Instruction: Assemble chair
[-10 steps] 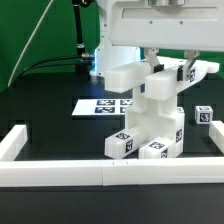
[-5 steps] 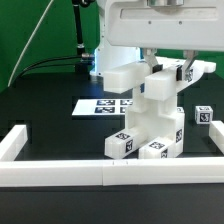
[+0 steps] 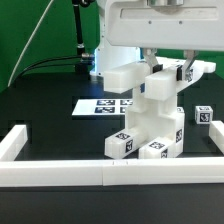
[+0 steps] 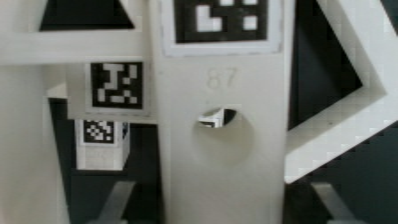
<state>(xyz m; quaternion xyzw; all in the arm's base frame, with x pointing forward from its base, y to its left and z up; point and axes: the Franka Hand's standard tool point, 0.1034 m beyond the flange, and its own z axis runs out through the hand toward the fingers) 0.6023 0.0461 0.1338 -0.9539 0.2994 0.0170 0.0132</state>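
The partly built white chair [image 3: 150, 132] stands just behind the front rail, with tagged blocks at its base. A white bar lies level across its top, and my gripper [image 3: 166, 70] comes down from above and is shut on that bar. In the wrist view the same bar fills the middle, with a tag near one end and a small hole in its face. It sits between my two grey fingers [image 4: 121, 198], with the gripper [image 4: 222, 198] straddling it. A barred chair part [image 4: 107, 90] with tags lies beside it.
A low white border rail [image 3: 90, 173] runs along the front and up both sides. The marker board [image 3: 100, 104] lies flat behind the chair on the black table. A small loose tagged block [image 3: 204, 114] sits at the exterior view's right. The robot's base stands behind.
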